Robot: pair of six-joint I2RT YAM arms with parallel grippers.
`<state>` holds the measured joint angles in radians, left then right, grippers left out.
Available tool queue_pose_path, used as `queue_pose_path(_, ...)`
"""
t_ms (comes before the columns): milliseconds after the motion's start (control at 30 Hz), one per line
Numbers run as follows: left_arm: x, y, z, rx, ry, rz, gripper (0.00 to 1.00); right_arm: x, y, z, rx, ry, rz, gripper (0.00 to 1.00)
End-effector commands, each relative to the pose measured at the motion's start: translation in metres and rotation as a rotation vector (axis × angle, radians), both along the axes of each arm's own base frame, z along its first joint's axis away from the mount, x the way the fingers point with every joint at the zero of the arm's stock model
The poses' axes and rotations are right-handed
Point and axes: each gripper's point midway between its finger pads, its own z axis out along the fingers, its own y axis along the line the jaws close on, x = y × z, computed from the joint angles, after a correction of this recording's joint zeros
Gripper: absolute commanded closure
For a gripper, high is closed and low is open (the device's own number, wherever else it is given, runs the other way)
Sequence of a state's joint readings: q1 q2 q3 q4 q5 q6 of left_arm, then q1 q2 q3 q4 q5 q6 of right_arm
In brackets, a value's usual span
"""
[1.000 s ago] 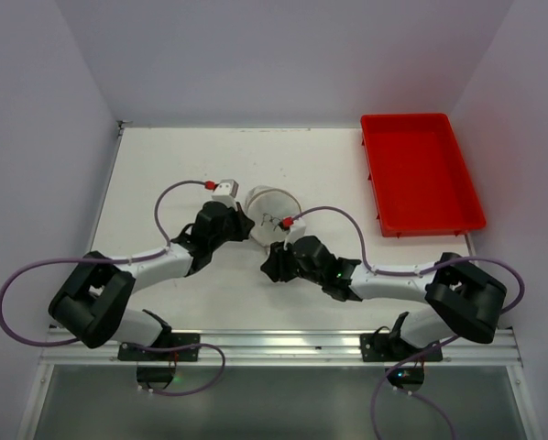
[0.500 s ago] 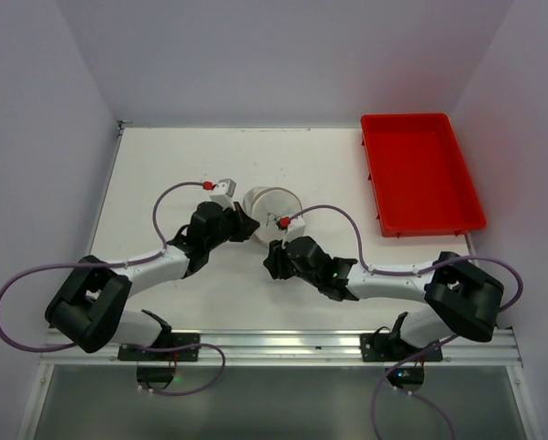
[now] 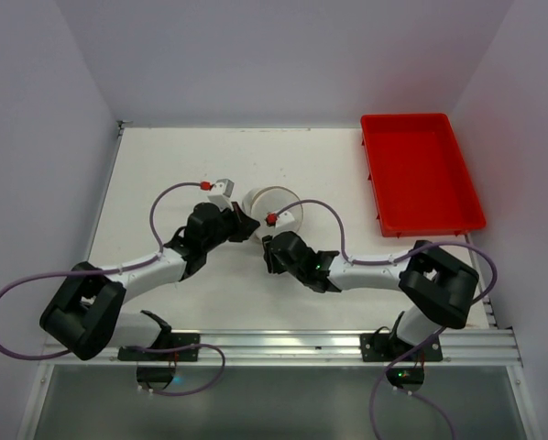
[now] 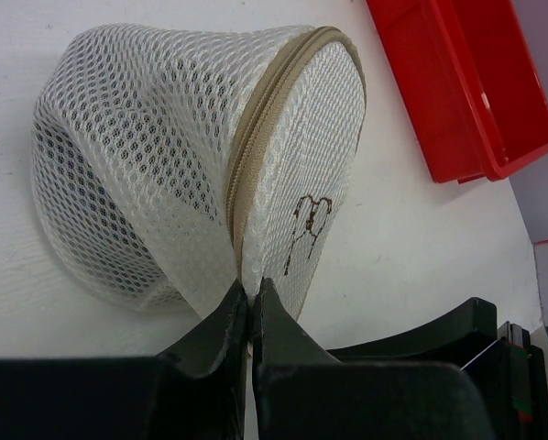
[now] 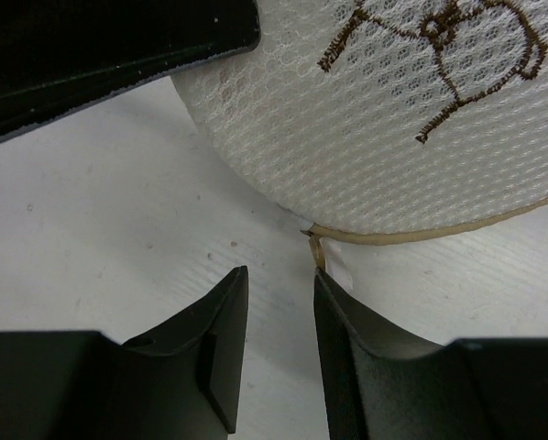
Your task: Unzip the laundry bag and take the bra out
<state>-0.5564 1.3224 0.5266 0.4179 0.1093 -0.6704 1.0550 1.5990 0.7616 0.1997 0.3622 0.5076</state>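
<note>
The laundry bag [image 3: 272, 213] is a cream-white mesh pod lying on its side mid-table, its round lid with a dark print facing the arms. In the left wrist view the bag [image 4: 155, 156] fills part of the frame and its tan zipper [image 4: 265, 119] runs shut along the lid's rim. My left gripper [image 4: 249, 291] is shut on the bag's rim at the zipper. My right gripper [image 5: 279, 275] is open just below the lid [image 5: 393, 119], with the small zipper pull [image 5: 318, 251] touching its right fingertip. The bra is hidden.
A red plastic tray [image 3: 419, 172] stands at the back right of the table. White walls close in the table on the left, the back and the right. My left gripper's black finger [image 5: 109, 46] shows at the top left of the right wrist view.
My right gripper has moved slightly forward, up to the bag's lid. My left gripper has stayed on the bag, which has shifted slightly.
</note>
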Motion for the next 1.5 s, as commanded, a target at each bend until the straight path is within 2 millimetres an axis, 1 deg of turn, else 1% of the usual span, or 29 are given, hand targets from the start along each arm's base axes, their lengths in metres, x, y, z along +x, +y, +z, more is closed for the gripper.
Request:
queue_pose_path(0,0.004,0.000,0.017,-0.040,-0.046,-0.002,1.00,0.012,0.002,0.011,-0.010,-0.048,-0.046,0.63)
queue_pose_path(167,0.003,-0.001,0.018,-0.046,-0.045,-0.008,1.00,0.015,0.003,0.011,-0.009,-0.058,-0.054,0.63)
queue_pose_path(267,0.003,0.001,0.018,-0.041,-0.047,-0.002,1.00,0.016,-0.001,0.007,-0.044,-0.050,-0.069,0.64)
queue_pose_path(500,0.004,0.002,0.018,-0.037,-0.049,0.006,1.00,0.017,-0.005,0.005,-0.044,-0.055,-0.084,0.64)
queue_pose_path(700,0.004,0.003,0.017,-0.038,-0.047,0.007,1.00,0.019,0.002,0.010,-0.027,-0.066,-0.070,0.63)
queue_pose_path(1000,0.004,0.002,0.018,-0.042,-0.048,0.004,1.00,0.023,0.009,0.012,-0.001,-0.080,-0.069,0.65)
queue_pose_path(1200,0.003,0.002,0.018,-0.044,-0.046,0.002,1.00,0.026,0.014,0.017,0.018,-0.090,-0.068,0.68)
queue_pose_path(1400,0.002,0.002,0.020,-0.049,-0.049,0.001,1.00,0.029,0.012,0.015,0.011,-0.095,-0.094,0.75)
queue_pose_path(1433,0.002,0.003,0.020,-0.052,-0.048,0.002,1.00,0.029,0.011,0.014,0.008,-0.094,-0.095,0.77)
queue_pose_path(1467,0.003,0.003,0.020,-0.052,-0.050,0.004,1.00,0.029,0.011,0.012,0.001,-0.093,-0.096,0.84)
